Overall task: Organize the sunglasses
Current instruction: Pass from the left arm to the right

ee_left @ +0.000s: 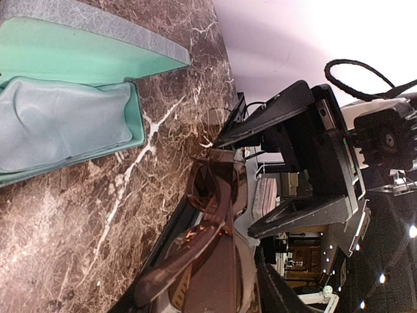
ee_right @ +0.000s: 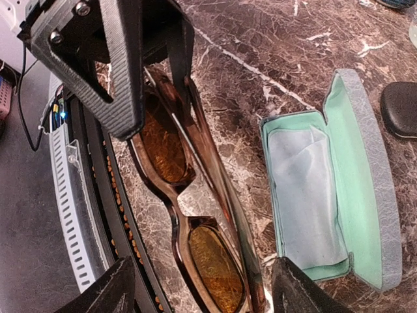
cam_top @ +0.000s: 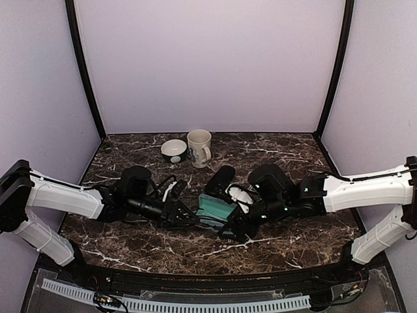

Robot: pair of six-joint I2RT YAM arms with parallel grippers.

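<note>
We see the brown sunglasses (ee_right: pixel 163 147), arms folded, at the near edge of the tabletop (cam_top: pixel 280 153), just beside the open case (ee_right: pixel 368 182). Left tool (ee_right: pixel 156 98) is clamped on one end of the frame. Right tool (ee_right: pixel 199 288) is spread wide, one side left of the sunglasses, the other by the case corner. The frame hangs above the marble. Case has teal lining with a pale cloth (ee_right: pixel 306 195) inside. Black case (ee_right: pixel 401 117) sits beyond it. Bowl (cam_top: pixel 173 150) and mug (cam_top: pixel 199 147) stand side by side at the back.
</note>
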